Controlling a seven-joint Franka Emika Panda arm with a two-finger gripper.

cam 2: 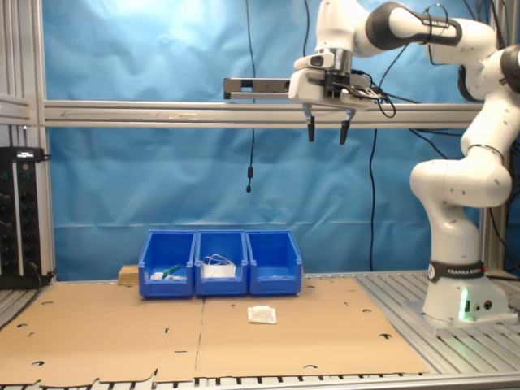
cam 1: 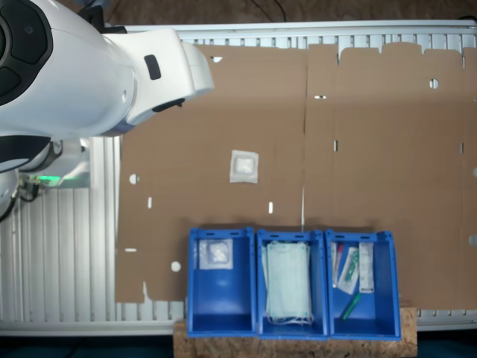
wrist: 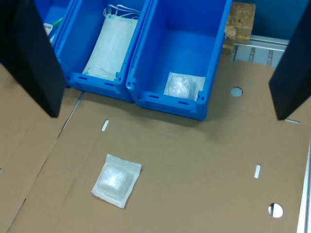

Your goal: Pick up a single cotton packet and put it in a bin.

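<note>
Work has barely begun: the claw (cam 2: 326, 128) hangs high, jaws spread and empty. The cotton packet (wrist: 116, 179) lies on the cardboard near the bin (wrist: 214, 85); grasp, carry and drop all remain.

Brown cardboard sheet (cam 1: 373, 149) over the table, a blue bin of pale green masks (cam 1: 289, 287) on it.

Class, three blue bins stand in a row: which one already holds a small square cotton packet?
The end bin, at the first exterior view's left, with one white packet inside. The middle bin holds pale green masks; the other end bin holds slim assorted packets.
</note>
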